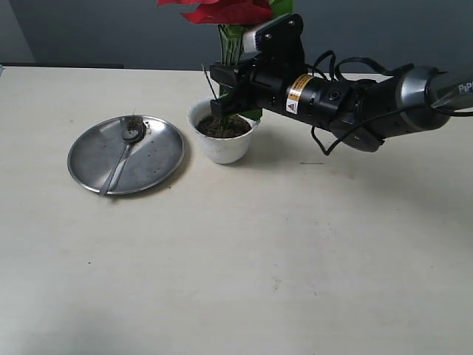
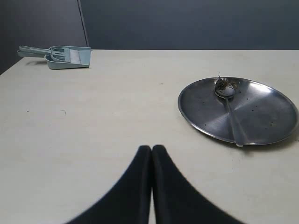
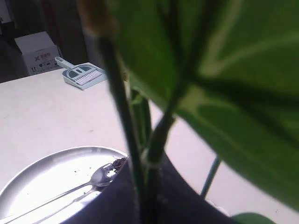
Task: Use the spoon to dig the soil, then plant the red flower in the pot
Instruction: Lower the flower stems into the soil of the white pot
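The white pot stands mid-table, filled with dark soil. The red flower rises from it, its green stems held upright by my right gripper, which is shut on them just above the soil; the same stems fill the right wrist view between dark fingers. The spoon lies in the steel plate, with a crumb of soil at its bowl. My left gripper is shut on nothing, low over bare table, left of the plate.
A pale blue dustpan with brush lies at the far table edge, also in the right wrist view as the dustpan. A white box sits beyond the table. A broad green leaf blocks much of the right wrist view.
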